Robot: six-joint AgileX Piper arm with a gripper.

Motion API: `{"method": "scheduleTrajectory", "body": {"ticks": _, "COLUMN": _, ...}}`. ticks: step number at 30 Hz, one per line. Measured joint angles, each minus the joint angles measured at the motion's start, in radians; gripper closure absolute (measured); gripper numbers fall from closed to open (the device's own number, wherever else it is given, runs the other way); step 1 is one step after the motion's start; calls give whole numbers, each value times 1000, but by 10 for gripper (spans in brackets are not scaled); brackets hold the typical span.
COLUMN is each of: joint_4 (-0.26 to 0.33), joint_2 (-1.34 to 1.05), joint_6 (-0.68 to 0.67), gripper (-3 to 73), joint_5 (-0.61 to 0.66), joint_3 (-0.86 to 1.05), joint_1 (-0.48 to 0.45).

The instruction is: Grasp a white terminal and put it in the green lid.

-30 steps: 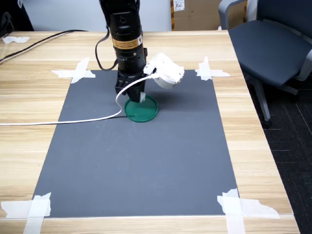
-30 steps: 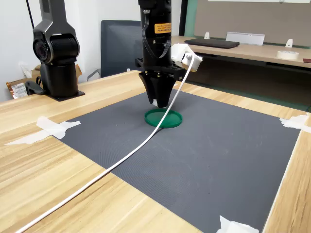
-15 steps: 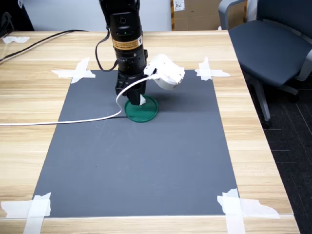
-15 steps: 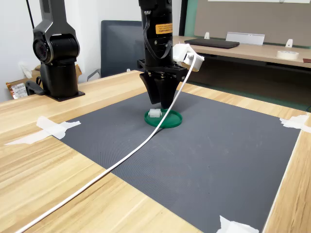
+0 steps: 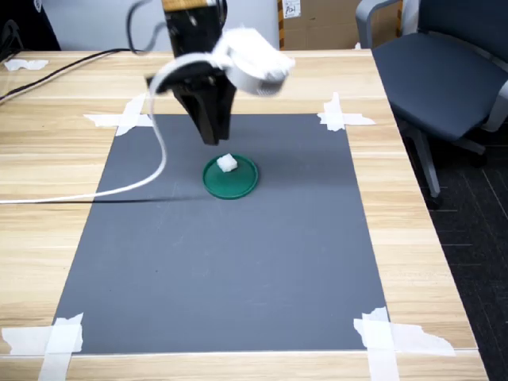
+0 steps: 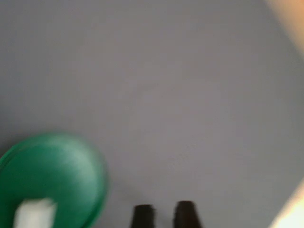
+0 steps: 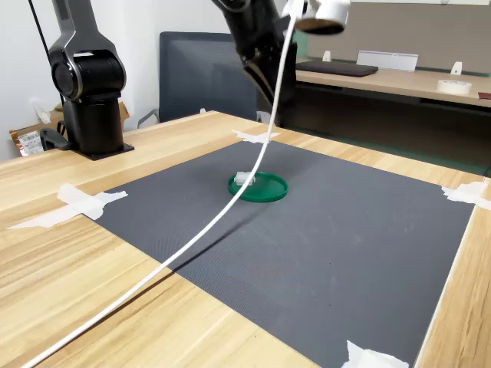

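The green lid (image 5: 243, 182) lies on the grey mat, seen in both exterior views (image 7: 268, 189). The white terminal (image 5: 227, 163) rests inside it, near the rim on the side toward the arm (image 7: 244, 179). My gripper (image 5: 211, 135) hangs well above and behind the lid, clear of both (image 7: 274, 98). In the blurred wrist view the lid (image 6: 57, 166) holds the terminal (image 6: 33, 213), and the two dark fingertips (image 6: 143, 216) stand a little apart beside the lid with nothing between them.
The grey mat (image 5: 222, 262) is taped to the wooden table with white strips (image 5: 127, 117) at its corners. A white cable (image 5: 95, 193) trails across the mat toward the first exterior view's left. An office chair (image 5: 444, 71) stands off the table; another black arm base (image 7: 92, 92) sits at the second exterior view's left.
The gripper came down over the lid, let go of the terminal, then rose and drew back. The terminal now lies in the lid.
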Motion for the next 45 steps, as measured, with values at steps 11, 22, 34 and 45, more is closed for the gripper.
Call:
{"method": "scheduleTrajectory", "body": {"ticks": 11, "joint_4": 70, "joint_2": -320, "joint_6": 124, "gripper": 721, "joint_5": -83, "joint_3": 16, "joint_1": -39}}
{"method": "scheduleTrajectory", "body": {"ticks": 22, "joint_4": 107, "joint_2": -734, "joint_6": 531, "gripper": 722, "joint_5": -414, "joint_3": 350, "joint_1": -166}}
{"method": "scheduleTrajectory", "body": {"ticks": 34, "joint_4": 113, "joint_2": -1075, "joint_6": 600, "gripper": 722, "joint_5": -448, "joint_3": 682, "joint_1": -270}}
{"method": "scheduleTrajectory", "body": {"ticks": 45, "joint_4": 113, "joint_2": -1273, "joint_6": 600, "gripper": 723, "joint_5": -441, "joint_3": 909, "joint_1": -270}}
